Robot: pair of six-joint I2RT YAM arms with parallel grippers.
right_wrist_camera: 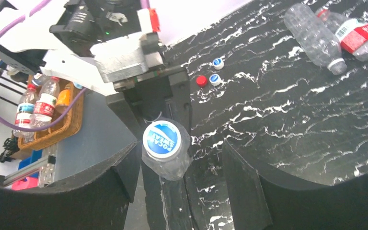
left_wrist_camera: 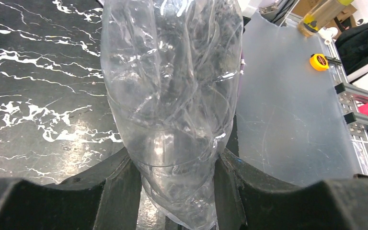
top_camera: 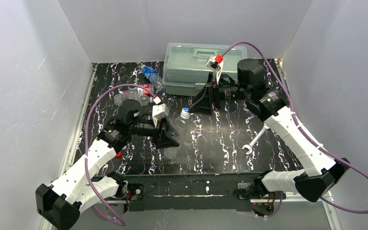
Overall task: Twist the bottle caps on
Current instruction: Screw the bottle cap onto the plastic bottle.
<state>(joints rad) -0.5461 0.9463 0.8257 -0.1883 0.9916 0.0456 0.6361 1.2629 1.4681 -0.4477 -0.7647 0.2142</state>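
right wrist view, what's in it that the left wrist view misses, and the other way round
Only right wrist: the blue-and-white cap on the clear bottle, three loose caps, two other bottles lying down. Only left wrist: that bottle's crumpled body, a yellow tape measure beyond the table. Both: the bottle held in the left fingers, the black marbled table.

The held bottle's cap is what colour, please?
The cap is blue with white lettering, clearest in the right wrist view.

Robot lab: white enclosure [top_camera: 28,72], aluminium framing [left_wrist_camera: 364,123]
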